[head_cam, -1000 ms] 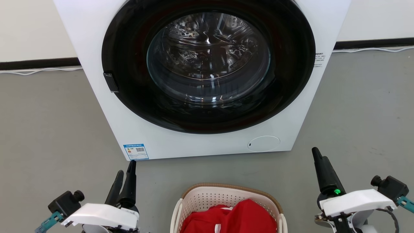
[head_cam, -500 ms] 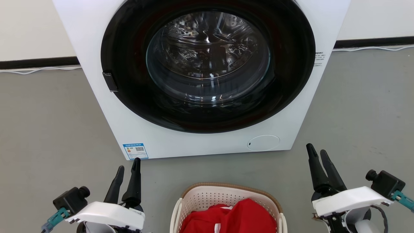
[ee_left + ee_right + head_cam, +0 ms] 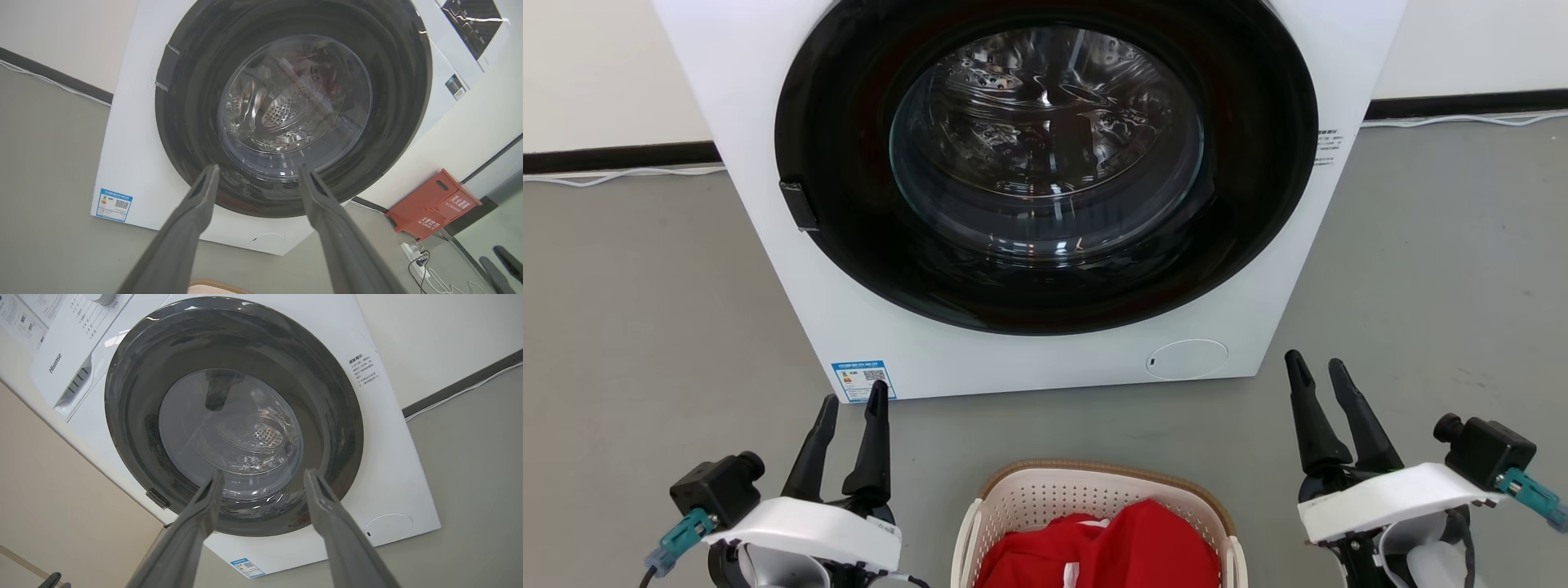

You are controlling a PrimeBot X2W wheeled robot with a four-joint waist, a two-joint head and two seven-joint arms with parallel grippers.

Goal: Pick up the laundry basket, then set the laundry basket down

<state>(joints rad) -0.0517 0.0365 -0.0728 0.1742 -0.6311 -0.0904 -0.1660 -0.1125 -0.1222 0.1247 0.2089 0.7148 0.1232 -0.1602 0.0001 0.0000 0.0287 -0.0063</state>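
Nearest you, at the bottom ctr of the head view, the laundry basket [image 3: 1094,472] sits on the grey floor [image 3: 645,327]. The frame edge cuts it off, and a red garment [image 3: 1111,551] is heaped inside. Its white loop handles show on both sides, and neither is touched.

Your left gripper [image 3: 854,396] hovers to the basket's left, apart from the handle. Its fingers [image 3: 192,216] are spread w/ a clear gap and nothing btw them. A sliver of the basket's tan rim shows at the bottom edge of the left wrist view.

Your right gripper [image 3: 1315,363] hangs to the basket's right, well apart from it. Its fingers [image 3: 335,522] are likewise parted and hold nothing. Both grippers point fwd at the washing machine [image 3: 1013,363].

That machine stands just beyond the basket. It's a white front-loader w/ a dark round door [image 3: 833,269], and the perforated steel drum shows through the glass [image 3: 1045,139]. A blue label [image 3: 864,380] sits at the machine's lower left corner and a round cap [image 3: 1187,359] at its lower right. The right wrist view catches the control panel w/ "Hisense" lettering [image 3: 55,363].

Farthest back, a black baseboard [image 3: 621,155] runs along the pale wall, w/ a white cable [image 3: 621,174] lying beside it. In the left wrist view a red crate [image 3: 433,204] stands against the wall past the machine. A power strip [image 3: 410,250] w/ cords lies on the floor near it.
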